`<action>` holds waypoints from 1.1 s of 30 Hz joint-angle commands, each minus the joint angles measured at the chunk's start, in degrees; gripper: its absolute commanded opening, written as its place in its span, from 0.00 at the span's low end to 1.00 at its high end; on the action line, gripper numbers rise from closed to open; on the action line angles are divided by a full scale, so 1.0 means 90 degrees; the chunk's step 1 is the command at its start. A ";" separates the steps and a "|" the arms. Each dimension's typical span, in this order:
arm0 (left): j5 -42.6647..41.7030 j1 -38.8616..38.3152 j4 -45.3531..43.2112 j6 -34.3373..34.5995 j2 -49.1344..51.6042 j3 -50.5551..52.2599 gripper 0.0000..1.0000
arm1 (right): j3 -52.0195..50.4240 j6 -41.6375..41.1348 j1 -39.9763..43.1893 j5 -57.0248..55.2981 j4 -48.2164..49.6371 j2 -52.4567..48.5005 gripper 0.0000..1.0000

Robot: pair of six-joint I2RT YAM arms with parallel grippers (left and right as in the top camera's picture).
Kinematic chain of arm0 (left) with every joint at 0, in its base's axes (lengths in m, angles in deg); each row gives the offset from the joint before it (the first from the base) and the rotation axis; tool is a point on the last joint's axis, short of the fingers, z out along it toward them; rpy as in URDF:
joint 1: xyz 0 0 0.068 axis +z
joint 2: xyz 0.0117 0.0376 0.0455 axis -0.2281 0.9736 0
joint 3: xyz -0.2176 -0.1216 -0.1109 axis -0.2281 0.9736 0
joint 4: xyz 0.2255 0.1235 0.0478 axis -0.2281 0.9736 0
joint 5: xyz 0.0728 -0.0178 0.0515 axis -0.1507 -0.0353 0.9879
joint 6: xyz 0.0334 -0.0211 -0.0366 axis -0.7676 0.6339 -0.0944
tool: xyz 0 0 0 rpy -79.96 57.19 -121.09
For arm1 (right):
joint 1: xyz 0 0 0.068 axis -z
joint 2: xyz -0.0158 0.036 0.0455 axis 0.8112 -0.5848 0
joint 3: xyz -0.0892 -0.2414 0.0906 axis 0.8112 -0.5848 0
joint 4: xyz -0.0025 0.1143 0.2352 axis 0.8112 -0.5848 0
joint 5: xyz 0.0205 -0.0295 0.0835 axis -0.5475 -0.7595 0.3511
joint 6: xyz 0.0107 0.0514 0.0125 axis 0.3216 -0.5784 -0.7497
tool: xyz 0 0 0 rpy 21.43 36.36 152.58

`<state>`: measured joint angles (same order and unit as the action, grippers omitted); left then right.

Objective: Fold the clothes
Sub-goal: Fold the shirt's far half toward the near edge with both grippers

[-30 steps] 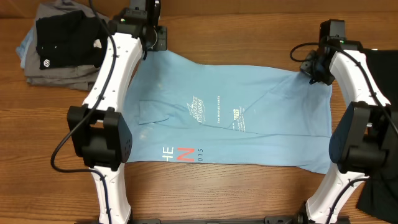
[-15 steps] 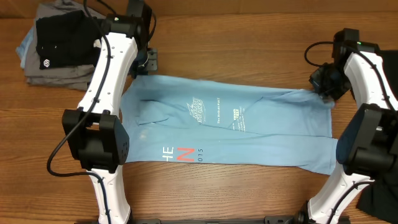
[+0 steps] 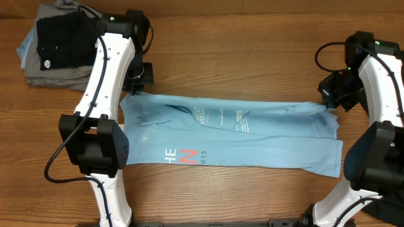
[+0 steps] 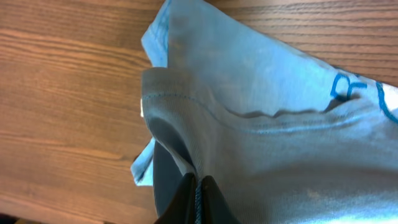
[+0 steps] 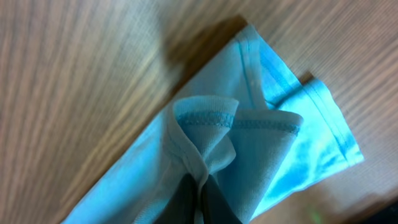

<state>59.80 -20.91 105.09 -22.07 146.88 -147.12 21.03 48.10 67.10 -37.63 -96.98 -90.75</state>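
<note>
The light blue T-shirt [image 3: 252, 135] with white lettering and a red-orange mark lies stretched across the middle of the table, its far half being drawn over toward the near edge. My left gripper [image 3: 136, 88] is shut on the shirt's far left edge [image 4: 186, 143], pinching a hemmed fold. My right gripper [image 3: 329, 101] is shut on the shirt's far right edge [image 5: 205, 137], holding a hemmed fold above the table.
A pile with a black shirt with a white logo [image 3: 60, 38] on grey garments [image 3: 53, 74] sits at the back left. A dark garment [image 3: 385, 205] lies at the front right edge. Bare wooden table [image 3: 240, 44] lies beyond the shirt.
Both grippers have moved toward the near edge with the shirt's far edge, folding it over. The shirt now looks much narrower front to back.
</note>
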 commanded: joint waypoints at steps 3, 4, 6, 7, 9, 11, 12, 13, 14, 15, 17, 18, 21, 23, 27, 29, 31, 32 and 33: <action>0.0250 0.0022 0.0389 0.0231 -0.0265 -0.0022 0.04 | -0.0061 -0.0051 -0.0012 -0.0109 -0.0175 0.0308 0.04; 0.0240 0.0015 0.0389 0.0233 -0.0291 0.0027 0.04 | -0.0117 -0.0049 -0.0012 -0.0112 -0.0175 0.0352 0.04; 0.0253 0.0010 0.0389 0.0262 -0.0328 0.0114 0.04 | -0.0238 -0.0049 -0.0012 -0.0109 -0.0165 0.0454 0.04; 0.0243 0.0010 0.0389 0.0262 -0.0367 0.0185 0.04 | -0.0289 -0.0046 -0.0012 -0.0114 -0.0172 0.0503 0.04; 0.0245 0.0010 0.0389 0.0313 -0.0454 0.0384 0.04 | -0.0410 -0.0012 -0.0012 -0.0112 -0.0175 0.0605 0.04; 0.0253 0.0002 0.0386 0.0345 -0.0566 0.0670 0.04 | -0.0600 0.0002 -0.0012 -0.0136 -0.0153 0.0724 0.04; 0.0289 0.0005 0.0367 0.0403 -0.0644 0.0867 0.04 | -0.0721 0.0024 -0.0015 -0.0136 -0.0112 0.0794 0.04; 0.0352 0.0005 0.0330 0.0461 -0.0714 0.1037 0.04 | -0.0838 0.0024 -0.0012 -0.0136 -0.0056 0.0862 0.04; 0.0398 0.0005 0.0248 0.0505 -0.0804 0.1239 0.04 | -0.0959 0.0024 -0.0012 -0.0136 0.0010 0.0935 0.04; 0.0391 0.0005 0.0083 0.0503 -0.0947 0.1523 0.04 | -0.1139 0.0022 -0.0012 -0.0134 0.0126 0.1042 0.04; 0.0313 0.0002 -0.0221 0.0505 -0.1197 0.1987 0.04 | -0.1423 0.0022 -0.0012 -0.0134 0.0301 0.1197 0.04; 0.0257 0.0002 -0.0372 0.0498 -0.1319 0.2200 0.04 | -0.1554 0.0022 -0.0012 -0.0131 0.0374 0.1260 0.04; 0.0046 0.0005 -0.0816 0.0491 -0.1598 0.2773 0.04 | -0.1892 0.0022 -0.0012 -0.0129 0.0576 0.1355 0.04; 0.0051 0.0005 -0.0981 0.0493 -0.1647 0.3089 0.04 | -0.2067 0.0017 -0.0012 -0.0131 0.0668 0.1355 0.04; 0.0061 0.0027 -0.1222 0.0493 -0.1644 0.3672 0.04 | -0.2280 -0.0109 0.0032 -0.0192 0.0663 0.1375 0.04; 0.0070 0.0085 -0.1328 0.0495 -0.1644 0.3983 0.04 | -0.2387 -0.0338 0.0095 -0.0335 0.0670 0.1447 0.04; 0.0073 0.0151 -0.1389 0.0500 -0.1647 0.4209 0.04 | -0.2499 -0.0333 0.0165 -0.0350 0.0665 0.1559 0.04; 0.0075 0.0197 -0.1416 0.0498 -0.1647 0.4318 0.04 | -0.2574 -0.0328 0.0189 -0.0352 0.0665 0.1627 0.04; 0.0073 0.0245 -0.1464 0.0495 -0.1647 0.4425 0.04 | -0.2650 -0.0294 0.0216 -0.0359 0.0668 0.1695 0.04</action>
<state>60.50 -20.23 92.35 -18.42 133.17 -109.59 -1.19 46.55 67.84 -38.96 -90.92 -79.32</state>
